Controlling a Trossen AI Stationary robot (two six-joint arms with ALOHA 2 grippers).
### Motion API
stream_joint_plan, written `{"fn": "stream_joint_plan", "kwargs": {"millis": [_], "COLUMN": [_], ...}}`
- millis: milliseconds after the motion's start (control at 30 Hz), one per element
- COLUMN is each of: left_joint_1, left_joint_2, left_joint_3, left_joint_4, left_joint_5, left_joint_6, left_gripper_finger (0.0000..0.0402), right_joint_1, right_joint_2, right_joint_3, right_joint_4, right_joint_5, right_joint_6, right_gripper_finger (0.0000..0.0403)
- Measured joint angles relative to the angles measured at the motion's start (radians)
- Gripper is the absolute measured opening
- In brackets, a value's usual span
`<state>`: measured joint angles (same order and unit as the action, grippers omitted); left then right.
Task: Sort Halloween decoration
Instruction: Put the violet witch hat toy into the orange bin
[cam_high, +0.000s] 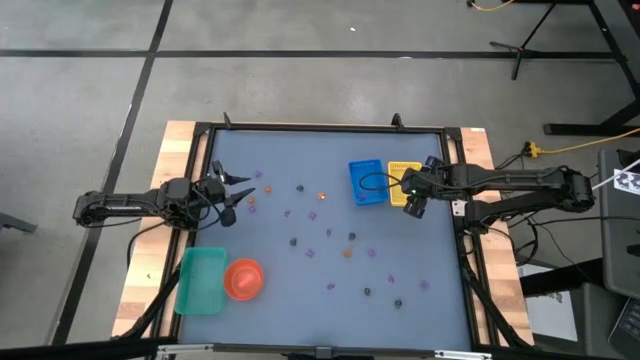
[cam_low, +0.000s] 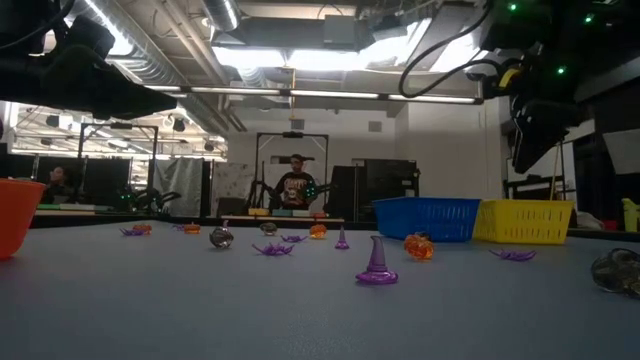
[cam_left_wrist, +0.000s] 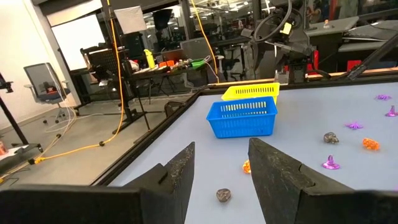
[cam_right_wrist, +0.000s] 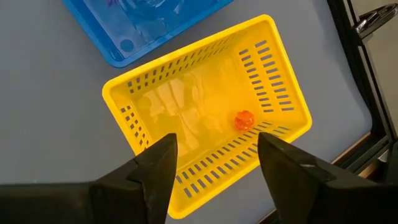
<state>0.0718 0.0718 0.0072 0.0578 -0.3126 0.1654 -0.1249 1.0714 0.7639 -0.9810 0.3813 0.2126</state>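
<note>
The Halloween decoration is many tiny orange, purple and dark pieces strewn over the grey table, among them a purple hat and an orange pumpkin. One orange piece lies on the floor of the yellow tray. My right gripper hangs open above that tray, pointing steeply down, with nothing between its fingers. My left gripper stands open and level at the table's left side, also with nothing in it.
The blue tray stands right beside the yellow one, on its left. A green tray and an orange bowl sit at the near left. The table's raised black frame runs close behind the yellow tray.
</note>
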Motion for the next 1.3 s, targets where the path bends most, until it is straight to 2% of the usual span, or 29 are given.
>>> {"fn": "stream_joint_plan", "kwargs": {"millis": [400,700,867,1067,1300], "left_joint_1": [0.000,0.000,-0.002,-0.037,-0.081], "left_joint_2": [0.000,0.000,0.011,0.102,0.284], "left_joint_3": [0.000,0.000,0.000,0.000,0.022], "left_joint_4": [0.001,0.021,0.083,0.222,0.291], "left_joint_5": [0.000,0.018,0.033,0.060,0.008], "left_joint_6": [-0.012,-0.188,-0.217,-0.216,-0.241], "left_gripper_finger": [0.0137,0.0137,0.0137,0.0137,0.0137], "right_joint_1": [0.000,0.000,0.000,0.000,0.000], "right_joint_2": [0.000,0.000,0.000,0.000,0.000], "right_joint_3": [0.000,0.000,0.000,0.000,0.000], "right_joint_4": [0.051,0.053,0.053,0.053,0.053], "right_joint_5": [0.000,0.000,0.000,0.000,0.000], "right_joint_6": [0.000,0.000,-0.001,0.000,0.000], "right_gripper_finger": [0.0223,0.0223,0.0223,0.0223,0.0223]}}
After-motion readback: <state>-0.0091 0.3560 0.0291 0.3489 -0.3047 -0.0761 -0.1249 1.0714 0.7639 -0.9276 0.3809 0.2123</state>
